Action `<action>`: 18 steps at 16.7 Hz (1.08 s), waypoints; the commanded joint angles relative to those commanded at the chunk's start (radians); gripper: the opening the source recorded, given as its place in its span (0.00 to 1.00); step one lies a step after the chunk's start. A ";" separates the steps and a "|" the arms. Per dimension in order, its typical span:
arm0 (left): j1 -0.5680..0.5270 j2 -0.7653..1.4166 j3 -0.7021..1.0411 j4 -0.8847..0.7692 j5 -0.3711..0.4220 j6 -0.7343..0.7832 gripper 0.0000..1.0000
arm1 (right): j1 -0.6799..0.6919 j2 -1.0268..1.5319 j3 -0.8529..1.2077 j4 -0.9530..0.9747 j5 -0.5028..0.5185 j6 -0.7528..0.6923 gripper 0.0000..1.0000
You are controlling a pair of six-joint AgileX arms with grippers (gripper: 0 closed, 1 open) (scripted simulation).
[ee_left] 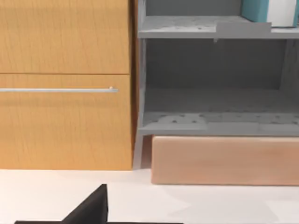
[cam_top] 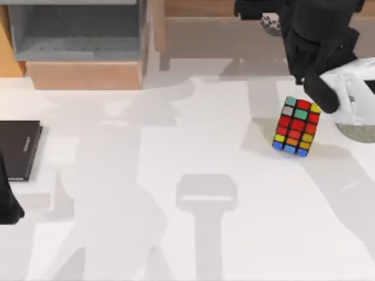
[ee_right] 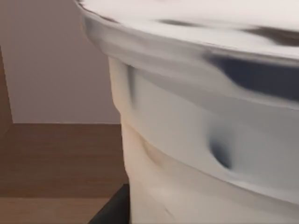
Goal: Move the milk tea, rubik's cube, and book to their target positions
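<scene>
Right gripper (cam_top: 328, 88) clamped on white-topped clear milk tea cup (cam_top: 357, 88), at the wooden shelf; teal-blue book (ee_left: 257, 10) sits on the grey shelf (ee_left: 205, 27).

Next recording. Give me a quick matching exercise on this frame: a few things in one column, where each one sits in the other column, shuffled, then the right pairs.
Things:
1. rubik's cube
2. black slab
3. book
4. milk tea

Places:
A. on the grey shelf unit's upper shelf
B. at the right arm's end, by the wooden shelf
C. flat at the table's left edge
D. tilted on the table, right of centre

Pairs: 1-D, 2-C, 3-A, 4-B
</scene>
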 joint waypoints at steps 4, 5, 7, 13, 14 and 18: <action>0.000 0.000 0.000 0.000 0.000 0.000 1.00 | -0.006 -0.003 -0.005 0.011 -0.013 0.004 0.00; 0.000 0.000 0.000 0.000 0.000 0.000 1.00 | -0.006 -0.012 -0.020 0.035 -0.031 0.006 0.00; 0.000 0.000 0.000 0.000 0.000 0.000 1.00 | -0.008 -0.035 -0.072 0.109 -0.085 0.013 0.00; 0.000 0.000 0.000 0.000 0.000 0.000 1.00 | -0.177 -0.080 -0.346 0.415 -0.304 0.020 0.00; 0.000 0.000 0.000 0.000 0.000 0.000 1.00 | -0.228 -0.076 -0.394 0.452 -0.336 0.018 0.00; 0.000 0.000 0.000 0.000 0.000 0.000 1.00 | -0.404 -0.034 -0.543 0.505 -0.423 0.007 0.00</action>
